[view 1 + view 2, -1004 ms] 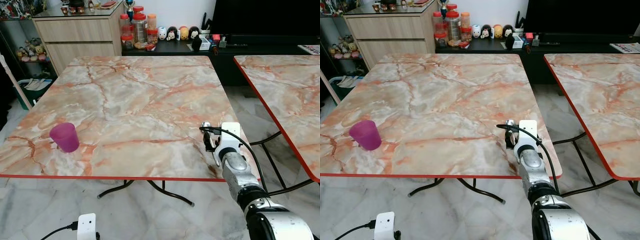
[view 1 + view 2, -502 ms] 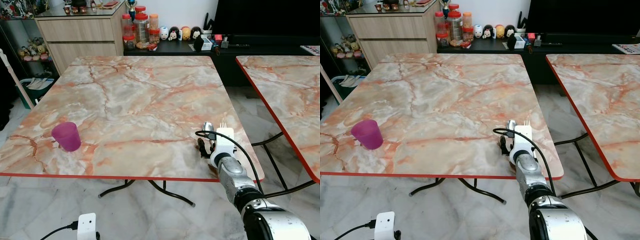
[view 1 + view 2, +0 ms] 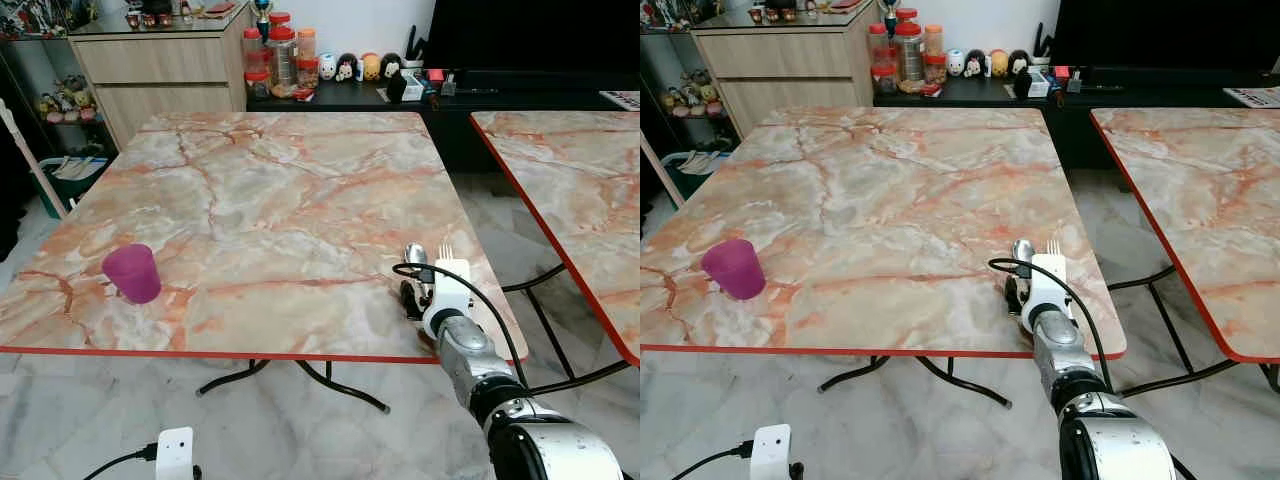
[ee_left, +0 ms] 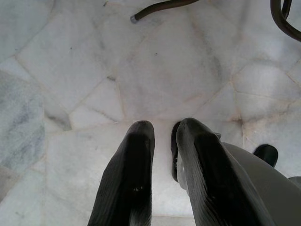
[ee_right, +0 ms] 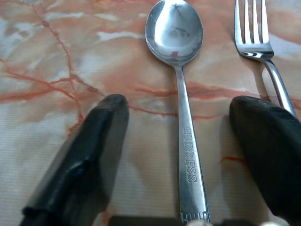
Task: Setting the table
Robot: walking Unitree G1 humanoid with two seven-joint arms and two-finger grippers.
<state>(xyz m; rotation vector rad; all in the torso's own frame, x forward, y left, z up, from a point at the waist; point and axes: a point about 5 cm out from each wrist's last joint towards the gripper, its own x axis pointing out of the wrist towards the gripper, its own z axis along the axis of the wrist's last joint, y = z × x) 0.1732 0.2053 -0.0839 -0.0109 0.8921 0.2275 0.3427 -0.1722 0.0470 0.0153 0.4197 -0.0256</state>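
You have the marble table point(image 3: 270, 190) in front of you, and a second table point(image 3: 580, 170) stands off at your 3 o'clock. Beyond the near table's far edge, at 12 o'clock, a dark sideboard point(image 3: 340, 95) carries jars and small figurines.

Your right gripper point(image 5: 181, 141) sits low over the table's near right corner, at about 4 o'clock from the middle of the tabletop. Its fingers point(image 5: 84, 165) are spread wide and grip nothing. The spoon point(image 5: 181, 94) lies flat on the marble between them, apart from both fingers as far as you can see. The fork point(image 5: 261, 47) lies just beside the spoon, at its 3 o'clock, with its handle running under or behind the right-hand finger, so you cannot tell whether they touch.

Your left gripper point(image 4: 162, 169) hangs idle over the floor tiles, its fingers nearly together with a narrow gap and nothing held.

The purple cup point(image 3: 132, 273) stands upright near the front edge at 8 o'clock, well apart from the cutlery.

As a judgement: spoon and fork look placed as a pair, and the cup is on the table, so the setting is partly done. No plate is out, and the cup is far from this place setting; those look like what remains for you.
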